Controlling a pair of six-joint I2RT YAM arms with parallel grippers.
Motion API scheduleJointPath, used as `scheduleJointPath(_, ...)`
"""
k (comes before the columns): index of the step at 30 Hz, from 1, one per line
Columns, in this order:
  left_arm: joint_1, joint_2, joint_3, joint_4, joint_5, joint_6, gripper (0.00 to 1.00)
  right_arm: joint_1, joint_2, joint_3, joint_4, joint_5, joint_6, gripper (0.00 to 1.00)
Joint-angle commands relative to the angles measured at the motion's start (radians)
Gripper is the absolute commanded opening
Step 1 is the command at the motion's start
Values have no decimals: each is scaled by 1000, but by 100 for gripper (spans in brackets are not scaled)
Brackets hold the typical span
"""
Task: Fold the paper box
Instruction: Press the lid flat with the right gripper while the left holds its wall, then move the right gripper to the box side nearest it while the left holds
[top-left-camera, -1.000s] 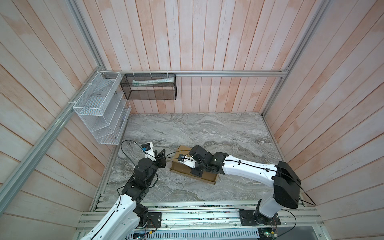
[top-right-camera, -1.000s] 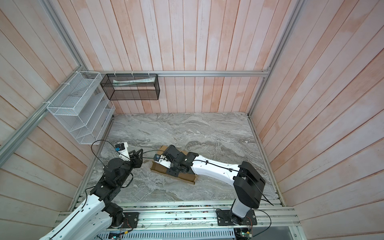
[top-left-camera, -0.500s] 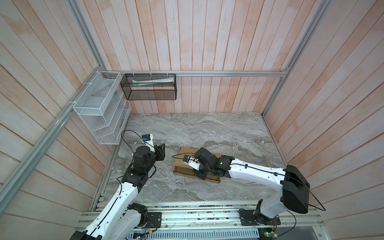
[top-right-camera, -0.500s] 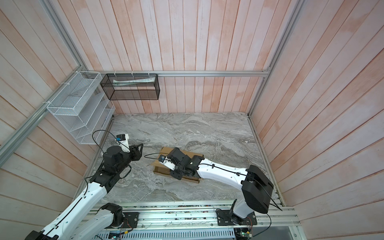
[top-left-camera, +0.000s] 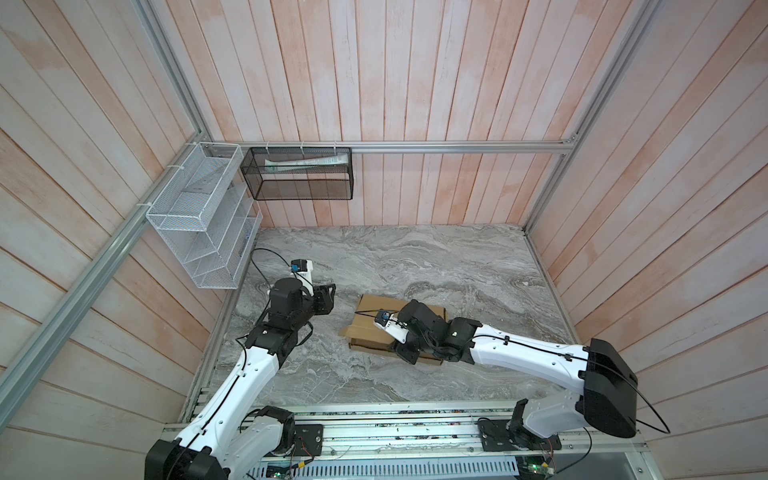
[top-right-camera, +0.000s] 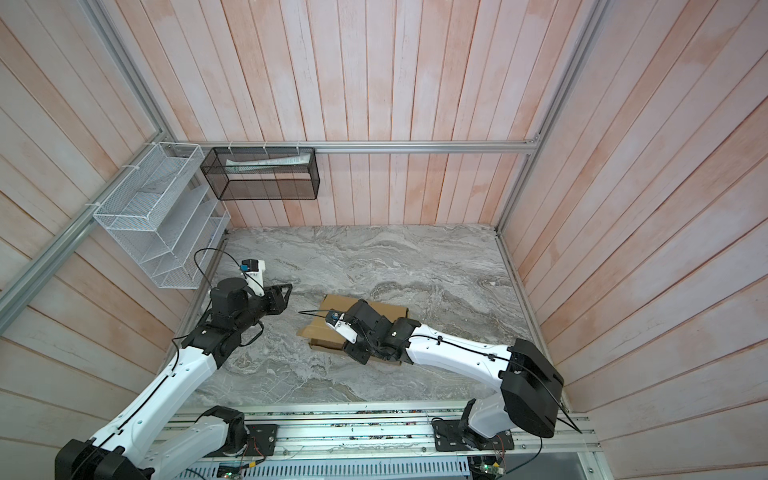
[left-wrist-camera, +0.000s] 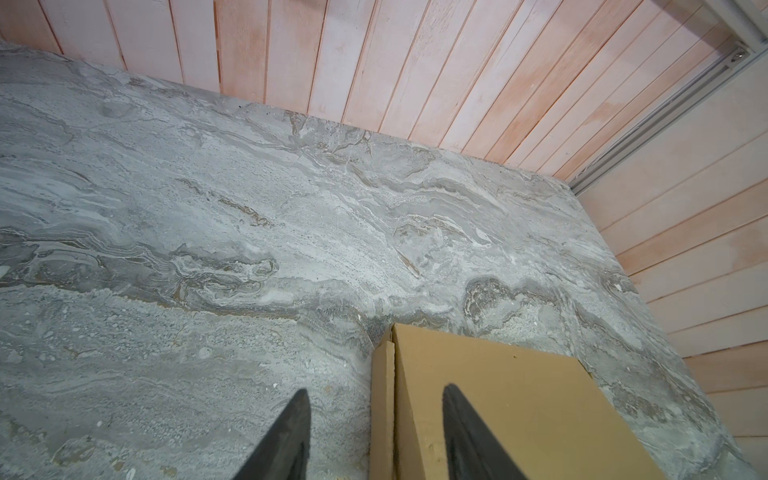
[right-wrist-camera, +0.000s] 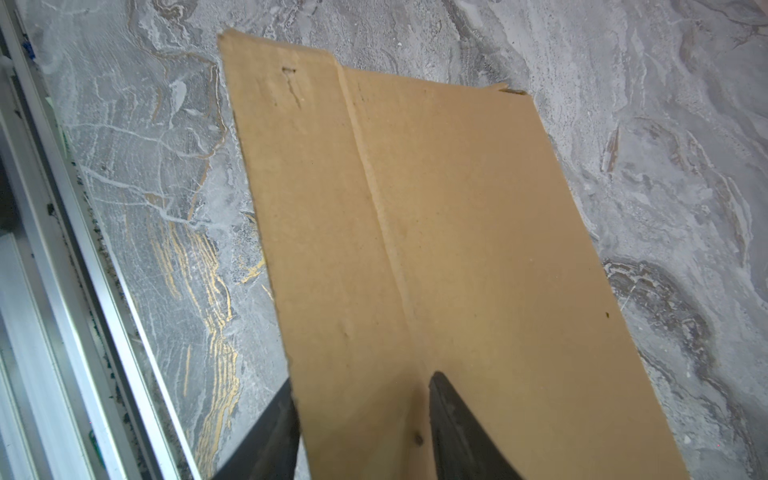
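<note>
The right gripper's opening is the big change. Since a second ago my left arm (top-left-camera: 249, 374) has shifted only slightly, and the right arm (top-left-camera: 532, 357) has slid rightward while its jaws came apart.

One marble table (top-left-camera: 415, 257) carries everything. A white basket (top-left-camera: 199, 216) and a black basket (top-left-camera: 299, 174) hang on the walls beyond it.

I count two arms, two claws and one paper box (top-left-camera: 374, 304). It lies flat near the table's middle, toward the near side, and I read its long axis as roughly left to right.

The right gripper (right-wrist-camera: 361, 378) sits at the middle of the box's near side. Its jaws are parted to a middling width astride a cardboard edge, one finger over it and one under, not pinching.

The left gripper (left-wrist-camera: 376, 390) hangs left of the box, well apart, pointing right at it, half spread and empty.

One small flap (top-left-camera: 347, 331) juts from the box's near left corner. The left arm is nearer to it, so I judge that tucking it falls to that side, reaching rightward.
</note>
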Motion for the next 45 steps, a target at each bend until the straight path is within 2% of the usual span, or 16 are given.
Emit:
scheduleJointPath(1,6,24,33,-24,49,7,53,3,-40,-23,39,-22,44,54)
scheduleJointPath(11,6,110,70,-46,110,18,53,9,-200,-108,126,-32,150,56)
scheduleJointPath(16,6,155,82,-48,145,31,53,10,-320,-171,187,87,232,57)
scheduleJointPath(21,5,183,82,-41,179,29,53,5,-423,-202,162,224,350,59)
scheduleJointPath(26,-7,206,75,-32,200,32,53,-23,-522,-255,123,287,500,61)
scheduleJointPath(34,-49,225,44,-5,179,26,53,-167,-651,-375,80,224,714,61)
scheduleJointPath(45,-72,213,-12,21,137,35,53,-275,-678,-469,93,145,794,64)
